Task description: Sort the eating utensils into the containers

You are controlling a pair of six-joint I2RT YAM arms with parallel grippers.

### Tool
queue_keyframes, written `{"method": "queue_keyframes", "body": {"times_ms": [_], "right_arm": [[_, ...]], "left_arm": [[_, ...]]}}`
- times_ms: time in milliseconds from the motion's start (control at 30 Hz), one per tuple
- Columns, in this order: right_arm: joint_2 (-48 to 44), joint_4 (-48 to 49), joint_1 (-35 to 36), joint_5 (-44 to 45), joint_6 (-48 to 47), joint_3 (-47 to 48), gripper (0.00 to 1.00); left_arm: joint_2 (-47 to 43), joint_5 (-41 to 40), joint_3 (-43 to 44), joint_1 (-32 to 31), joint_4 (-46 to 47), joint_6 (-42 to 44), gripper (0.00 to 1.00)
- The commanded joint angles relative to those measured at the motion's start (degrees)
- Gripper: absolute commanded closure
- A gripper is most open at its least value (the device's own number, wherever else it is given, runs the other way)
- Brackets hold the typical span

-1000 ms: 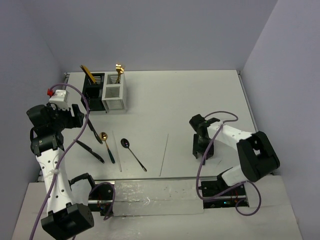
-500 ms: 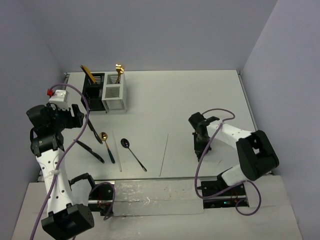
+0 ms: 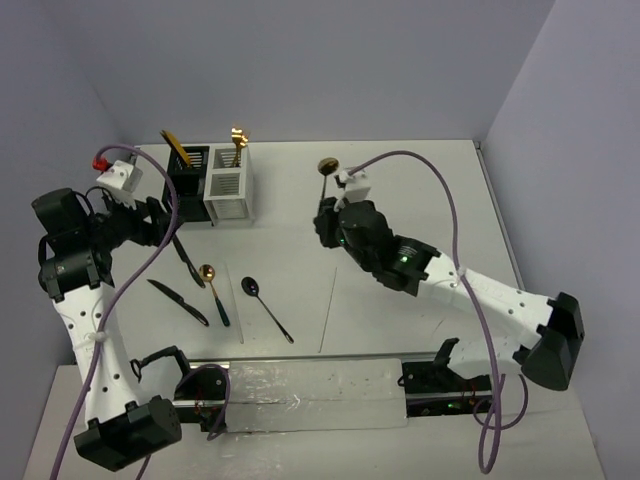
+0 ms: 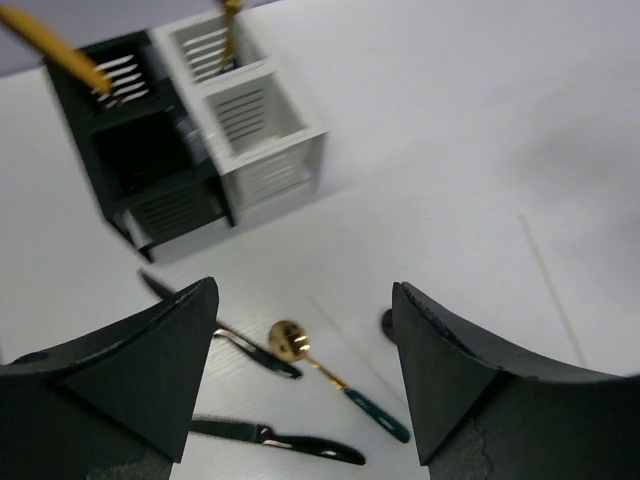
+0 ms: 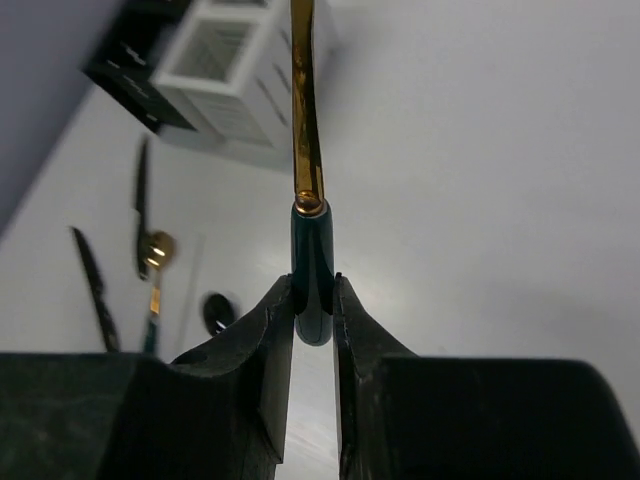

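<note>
My right gripper [image 3: 326, 212] is shut on the dark green handle of a gold spoon [image 3: 326, 167] and holds it upright above the table's middle; the wrist view shows the jaws [image 5: 314, 285] clamping the handle [image 5: 312, 255]. My left gripper [image 3: 168, 228] is open and empty above the loose utensils [image 4: 305, 288]. The black caddy [image 3: 187, 178] and white caddy [image 3: 229, 186] stand joined at the far left, each holding one gold utensil. On the table lie a gold spoon [image 3: 212, 292], a black spoon [image 3: 266, 306], a black knife [image 3: 178, 302] and another black utensil [image 3: 190, 262].
Two thin white sticks [image 3: 328, 310] [image 3: 241, 312] lie near the front edge. Walls close the table at the back and both sides. A purple cable arcs over the right arm [image 3: 440, 195]. The caddies also show in the left wrist view [image 4: 250, 130].
My right arm has swung from the table's right side up to the middle, now holding a gold spoon upright. My left arm has shifted slightly left and up.
</note>
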Motion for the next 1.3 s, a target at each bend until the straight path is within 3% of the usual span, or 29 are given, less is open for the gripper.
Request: {"method": "queue_keyframes", "body": {"times_ms": [0, 100, 267, 533, 667, 900, 1033, 1267], "right_arm": [[5.6, 22.5, 4.2, 2.1, -2.4, 4.1, 1.00], [13.5, 28.2, 8.7, -0.3, -4.2, 10.8, 1.00], [25.0, 30.5, 13.9, -3.8, -5.7, 22.9, 1.00], [29.4, 30.9, 15.9, -8.0, -7.4, 28.5, 1.00], [29.9, 31.3, 16.1, -10.5, -7.9, 28.7, 1.00], [31.8, 28.7, 16.2, -17.2, -10.3, 32.6, 1.00], [32.4, 28.1, 16.2, -23.8, -11.4, 33.7, 1.00], [32.4, 28.5, 15.4, -25.0, -9.3, 33.1, 1.00]], "left_arm": [[1.4, 17.5, 6.3, -1.2, -7.2, 2.9, 0.20], [2.3, 20.0, 9.0, -5.2, -6.3, 0.7, 0.17], [3.7, 12.8, 11.9, -13.4, -2.8, -4.3, 0.16], [4.4, 10.4, 11.2, -14.0, 2.9, -7.9, 0.17], [3.0, 7.8, 8.7, -14.1, 7.7, -11.3, 0.28], [3.2, 6.6, 7.2, -14.1, 9.2, -11.3, 0.33], [3.2, 8.6, 6.9, -14.0, 10.5, -12.1, 0.47], [2.2, 5.2, 7.2, -14.0, 9.9, -11.8, 0.98]]}}
